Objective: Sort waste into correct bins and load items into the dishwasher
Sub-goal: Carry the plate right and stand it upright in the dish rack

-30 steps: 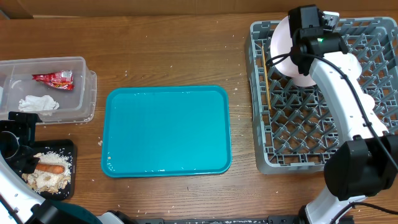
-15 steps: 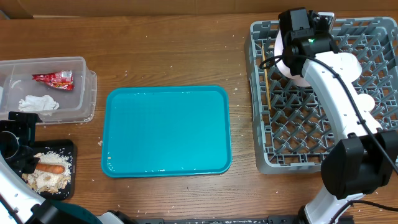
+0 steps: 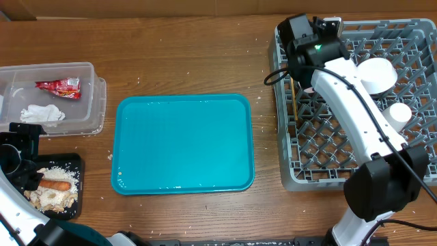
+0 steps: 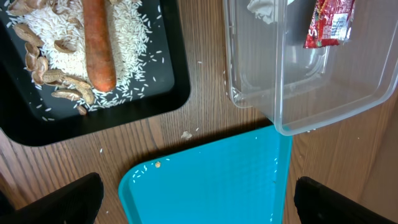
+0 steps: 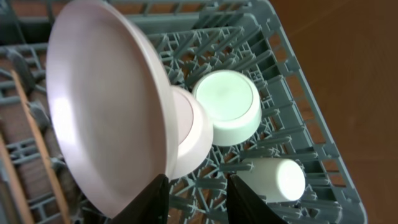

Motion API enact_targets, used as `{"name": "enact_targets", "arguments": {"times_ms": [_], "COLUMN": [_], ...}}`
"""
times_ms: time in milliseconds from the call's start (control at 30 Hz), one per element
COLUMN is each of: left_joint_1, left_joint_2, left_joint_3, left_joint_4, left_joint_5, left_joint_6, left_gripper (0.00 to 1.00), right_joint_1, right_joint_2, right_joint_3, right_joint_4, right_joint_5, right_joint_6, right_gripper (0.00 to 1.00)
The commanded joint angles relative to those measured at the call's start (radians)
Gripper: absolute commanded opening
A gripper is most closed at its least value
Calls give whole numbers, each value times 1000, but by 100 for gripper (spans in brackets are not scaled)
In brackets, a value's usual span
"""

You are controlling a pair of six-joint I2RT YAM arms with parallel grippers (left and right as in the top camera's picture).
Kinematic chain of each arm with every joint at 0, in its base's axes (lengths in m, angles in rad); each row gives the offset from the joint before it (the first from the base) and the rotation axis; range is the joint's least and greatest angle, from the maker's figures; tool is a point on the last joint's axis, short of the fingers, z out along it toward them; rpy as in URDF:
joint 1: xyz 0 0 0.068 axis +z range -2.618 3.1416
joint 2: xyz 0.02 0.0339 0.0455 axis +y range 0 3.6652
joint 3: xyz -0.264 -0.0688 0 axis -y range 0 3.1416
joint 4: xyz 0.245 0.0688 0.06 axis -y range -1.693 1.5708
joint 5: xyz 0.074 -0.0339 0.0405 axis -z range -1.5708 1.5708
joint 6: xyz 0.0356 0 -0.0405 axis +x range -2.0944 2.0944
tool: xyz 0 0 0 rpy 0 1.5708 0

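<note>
At right, pegs of the grey dish rack hold the white plate on edge, with the bowls and cup beside it. The right gripper hangs just above, fingers slightly apart and empty. The left gripper, fingers wide apart, hovers near the clear tub, which holds the wrapper and tissue. Crumbs dot the wooden surface.

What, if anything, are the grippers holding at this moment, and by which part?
Nothing: the left gripper is open and empty; the right gripper stands open at the rim of the plate.
</note>
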Motion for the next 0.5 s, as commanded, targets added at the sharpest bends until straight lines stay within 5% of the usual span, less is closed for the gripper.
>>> {"name": "enact_targets", "arguments": {"times_ms": [0, 233, 467], "left_joint_1": [-6, -6, -6], "left_joint_2": [6, 6, 6], "left_joint_3": [6, 6, 6], "left_joint_4": [2, 2, 2], "left_joint_5": [4, 4, 4], "left_joint_6": [9, 9, 9], "left_gripper": [100, 100, 100], "right_joint_1": [-2, -3, -3], "right_joint_2": [-13, -77, -279], "right_joint_3": [216, 573, 536], "right_joint_4": [-152, -440, -484], "right_joint_5": [-109, -420, -700], "right_joint_6": [144, 188, 116], "right_gripper": [35, 44, 45]}}
